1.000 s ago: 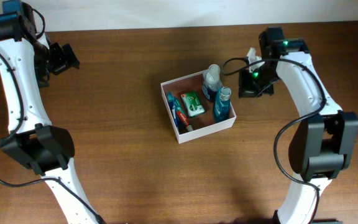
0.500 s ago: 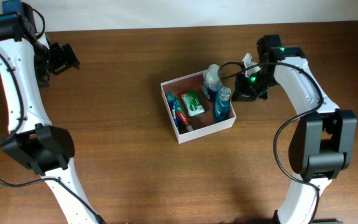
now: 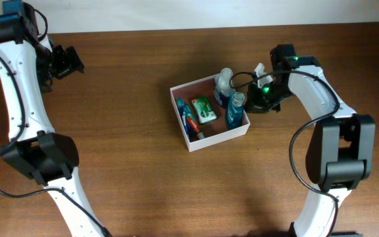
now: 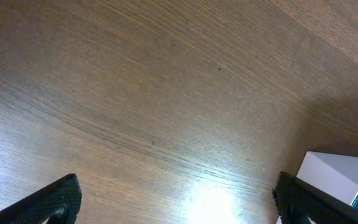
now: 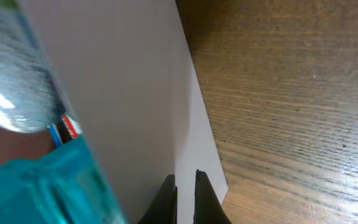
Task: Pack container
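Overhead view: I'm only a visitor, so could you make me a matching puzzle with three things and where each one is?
Things:
1. green packet
2. teal bottle
3. left claw

Places:
A. open, above the wooden table, far from the container
B. lying in the container's middle
C. against the container's right wall

Pairs: 1-B, 2-C, 3-A

Sees just a cropped white corner of the container (image 4: 340, 177) at five o'clock in the left wrist view, and a blurred, edge-cut teal bottle (image 5: 48, 186) at eight o'clock in the right wrist view.
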Robot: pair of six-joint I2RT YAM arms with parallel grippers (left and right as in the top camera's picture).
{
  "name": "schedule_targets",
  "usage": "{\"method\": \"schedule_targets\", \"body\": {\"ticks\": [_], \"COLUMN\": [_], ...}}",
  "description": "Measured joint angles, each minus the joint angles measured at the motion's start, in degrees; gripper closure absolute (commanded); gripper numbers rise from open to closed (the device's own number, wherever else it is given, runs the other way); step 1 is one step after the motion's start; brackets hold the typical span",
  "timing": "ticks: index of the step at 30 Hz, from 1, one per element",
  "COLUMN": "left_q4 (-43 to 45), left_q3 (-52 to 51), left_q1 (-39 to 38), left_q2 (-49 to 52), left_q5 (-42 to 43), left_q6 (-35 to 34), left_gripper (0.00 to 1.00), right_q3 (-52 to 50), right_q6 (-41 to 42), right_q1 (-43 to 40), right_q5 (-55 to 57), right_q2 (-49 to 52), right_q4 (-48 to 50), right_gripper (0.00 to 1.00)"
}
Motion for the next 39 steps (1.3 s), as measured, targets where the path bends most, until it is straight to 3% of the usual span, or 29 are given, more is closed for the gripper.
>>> {"method": "schedule_targets", "body": {"ticks": [34,39], "left_q4": [0.0,0.0], "left_q3": [0.0,0.0], "left_q1": [0.0,0.0], "left_q2": [0.0,0.0], "left_q5": [0.0,0.0], "left_q6": [0.0,0.0], "left_gripper": [0.01,0.01], "right_q3": [-1.1,-0.6], "right_q6": [0.0,0.2], "right_q1": [-0.1,-1.0], "right_q5": [-17.4,-18.3], "right_q2": [0.0,0.0], "right_q4": [2.8,2.0], "right_gripper": [0.96,0.90]}}
